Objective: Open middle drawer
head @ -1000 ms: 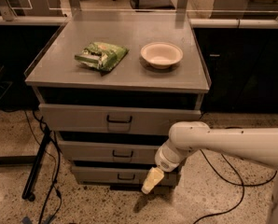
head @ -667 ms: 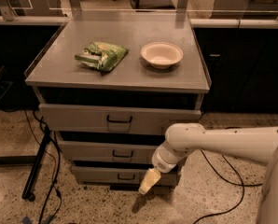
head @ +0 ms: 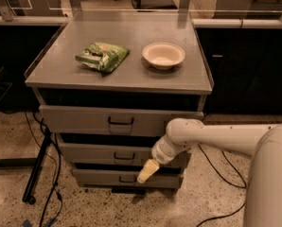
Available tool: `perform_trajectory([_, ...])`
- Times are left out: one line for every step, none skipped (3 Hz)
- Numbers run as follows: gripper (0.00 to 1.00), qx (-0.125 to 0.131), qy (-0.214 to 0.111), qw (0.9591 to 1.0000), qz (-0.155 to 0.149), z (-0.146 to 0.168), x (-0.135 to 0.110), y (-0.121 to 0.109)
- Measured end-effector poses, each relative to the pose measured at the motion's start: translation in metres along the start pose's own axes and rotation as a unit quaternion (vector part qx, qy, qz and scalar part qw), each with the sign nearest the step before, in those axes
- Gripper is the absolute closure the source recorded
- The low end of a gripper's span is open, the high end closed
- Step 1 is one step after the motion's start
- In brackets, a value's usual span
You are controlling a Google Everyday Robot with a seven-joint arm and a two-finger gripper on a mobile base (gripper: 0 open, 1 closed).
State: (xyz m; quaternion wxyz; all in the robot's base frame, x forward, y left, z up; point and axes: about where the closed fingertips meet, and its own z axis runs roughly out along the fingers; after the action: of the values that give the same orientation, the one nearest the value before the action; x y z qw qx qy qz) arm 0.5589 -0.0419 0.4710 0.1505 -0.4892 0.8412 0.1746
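The grey cabinet has three drawers. The middle drawer has a wide low grey front with a small black wire handle at its centre, and it sits between the top drawer and the bottom drawer. My gripper hangs from the white arm, which comes in from the right. It points down-left in front of the gap between the middle and bottom drawers, just right of and below the middle handle.
A green snack bag and a white bowl lie on the cabinet top. Black cables and a stand leg run on the floor at the left. Dark counters stand behind.
The arm has shifted slightly left, bringing the gripper a little closer to the middle drawer's handle. The drawers have not moved.
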Motion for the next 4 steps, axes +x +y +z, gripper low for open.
perform_trajectory([0.00,0.002,-0.001,1.0000,0.001,0.008,0.004,0.001])
perform_trajectory([0.00,0.011,-0.005,0.9999,0.006,0.011,0.009,-0.002])
perform_trajectory([0.00,0.023,-0.013,0.9996,0.009,0.007,0.011,-0.007])
perform_trajectory([0.00,0.032,-0.022,0.9992,0.013,0.003,0.012,-0.013])
